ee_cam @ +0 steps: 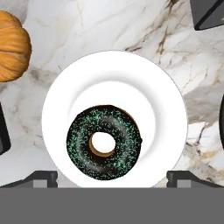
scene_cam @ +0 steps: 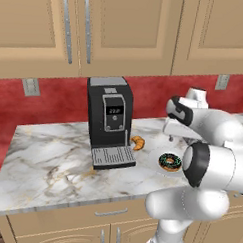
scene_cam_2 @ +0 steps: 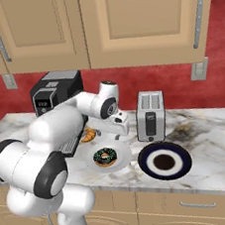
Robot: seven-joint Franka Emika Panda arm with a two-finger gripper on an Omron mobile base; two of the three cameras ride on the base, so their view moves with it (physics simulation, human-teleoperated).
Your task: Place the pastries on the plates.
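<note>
Donut [ee_cam: 104, 142] sits on white plate [ee_cam: 166, 109]; croissant [ee_cam: 13, 46] cut off.

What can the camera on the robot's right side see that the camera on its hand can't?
Right base view alone: the silver toaster, the whole dark navy plate lying bare, the coffee machine, the red wall and the wooden cupboards. Hand view alone: a close look straight down at the green sprinkles, with the dark fingers spread wide on either side of the white plate. Both share: the chocolate donut lying on the white plate, the croissant on the marble counter beside it, not on any plate.
</note>
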